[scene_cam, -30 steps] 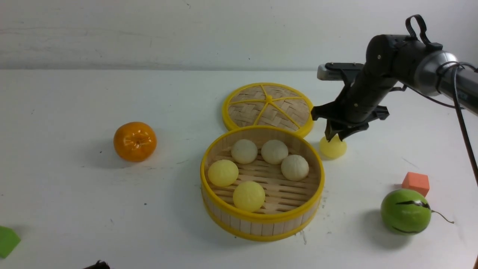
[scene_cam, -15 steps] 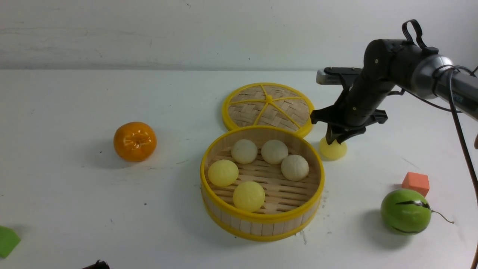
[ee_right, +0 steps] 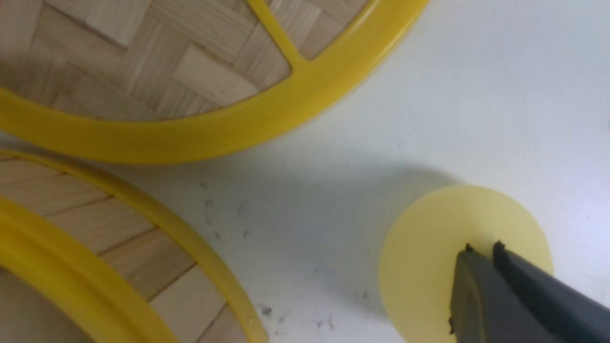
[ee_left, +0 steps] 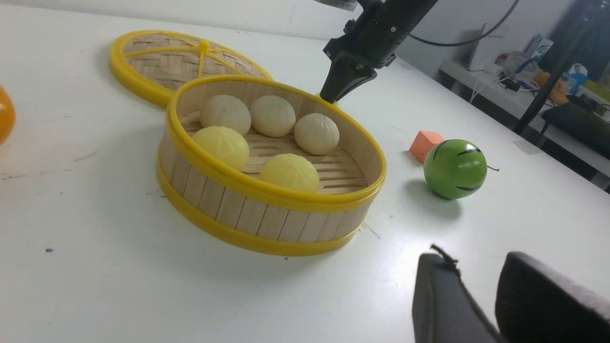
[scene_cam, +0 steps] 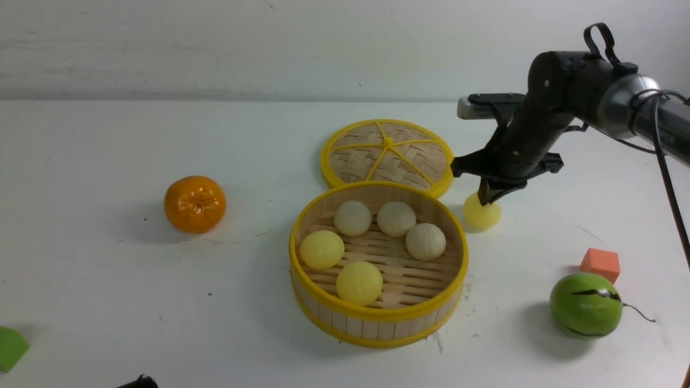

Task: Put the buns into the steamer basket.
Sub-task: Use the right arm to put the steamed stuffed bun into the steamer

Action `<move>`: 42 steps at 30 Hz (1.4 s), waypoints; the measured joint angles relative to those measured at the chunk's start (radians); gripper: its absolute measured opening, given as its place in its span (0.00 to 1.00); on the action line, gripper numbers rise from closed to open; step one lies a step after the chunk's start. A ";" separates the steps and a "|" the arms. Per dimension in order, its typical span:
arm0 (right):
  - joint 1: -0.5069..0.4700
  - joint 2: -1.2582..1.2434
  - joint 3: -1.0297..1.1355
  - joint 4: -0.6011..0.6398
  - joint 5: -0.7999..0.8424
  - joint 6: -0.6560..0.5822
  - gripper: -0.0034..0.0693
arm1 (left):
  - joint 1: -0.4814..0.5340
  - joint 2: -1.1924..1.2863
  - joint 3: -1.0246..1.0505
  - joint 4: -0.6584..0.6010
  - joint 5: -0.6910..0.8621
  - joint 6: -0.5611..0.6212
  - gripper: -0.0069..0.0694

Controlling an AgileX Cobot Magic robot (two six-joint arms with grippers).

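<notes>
The steamer basket (scene_cam: 377, 315) sits mid-table and holds five buns: three beige-white ones (scene_cam: 396, 219) at the back and two pale yellow ones (scene_cam: 359, 282) in front. The sixth bun (scene_cam: 481, 214), pale yellow, lies on the table just right of the basket's far rim. My right gripper (scene_cam: 488, 200) is shut, with its tips together on top of this bun and not around it; the right wrist view shows the tips (ee_right: 482, 247) over the bun (ee_right: 429, 247). My left gripper (ee_left: 472, 259) is slightly open and empty, well above the table's front, apart from the basket (ee_left: 267, 200).
The woven lid (scene_cam: 387, 153) lies flat behind the basket, close to my right gripper. An orange (scene_cam: 194, 203) sits to the left. A green ball with a stem (scene_cam: 586, 304) and an orange cube (scene_cam: 600, 264) sit at the front right. A green block (scene_cam: 9, 347) is at the front left edge.
My right gripper's fingers, spread over the loose yellow bun a second ago, have closed together on top of it. The bun stays on the table. The buns in the basket have not moved.
</notes>
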 joint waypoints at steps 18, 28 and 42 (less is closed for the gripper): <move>0.285 -0.281 0.144 -0.011 0.218 -0.022 0.05 | 0.000 0.000 0.000 0.000 0.000 0.000 0.35; 0.365 -0.282 0.291 -0.030 0.166 0.001 0.05 | 0.000 0.000 0.000 0.000 0.000 0.000 0.36; 0.366 -0.274 0.344 -0.070 0.055 0.091 0.15 | 0.000 0.000 0.000 0.000 0.000 0.000 0.38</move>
